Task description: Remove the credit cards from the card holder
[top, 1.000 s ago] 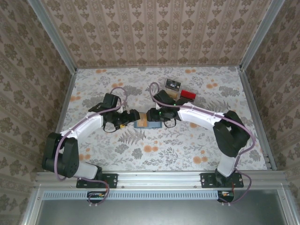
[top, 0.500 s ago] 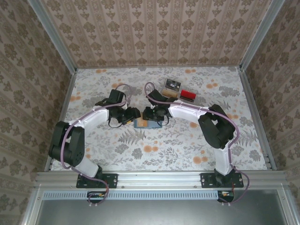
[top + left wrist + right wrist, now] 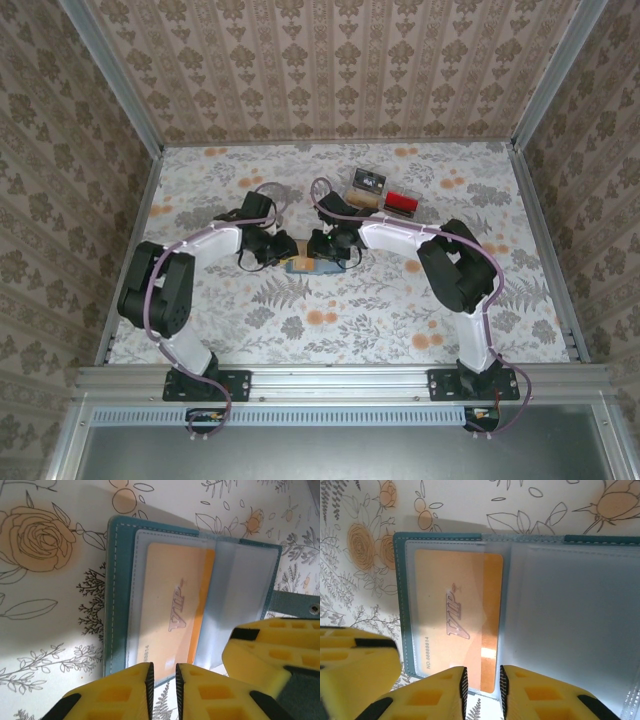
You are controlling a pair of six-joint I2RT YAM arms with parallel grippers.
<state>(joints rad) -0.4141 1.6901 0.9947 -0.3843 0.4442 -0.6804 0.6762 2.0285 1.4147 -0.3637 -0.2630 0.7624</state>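
The card holder (image 3: 305,266) lies open on the floral table between both grippers. In the left wrist view the card holder (image 3: 116,595) shows an orange credit card (image 3: 172,615) marked VIP under a clear sleeve. My left gripper (image 3: 165,680) hangs over the holder's near edge, its jaws a narrow gap apart with nothing between them. In the right wrist view the orange credit card (image 3: 455,625) sits in the left panel of the card holder (image 3: 399,600). My right gripper (image 3: 482,685) stands over the card's lower corner, jaws a narrow gap apart. From above, the left gripper (image 3: 281,250) and right gripper (image 3: 322,250) nearly meet.
A clear plastic tray (image 3: 368,182) and a red block (image 3: 401,201) stand behind the right arm near the back of the table. The right arm's yellow finger (image 3: 272,652) crowds the left wrist view. Patterned walls enclose the table on three sides.
Both grippers' jaws have narrowed, the left one a lot. The left gripper has moved right to the holder's edge, and both arms' elbows have folded inward.
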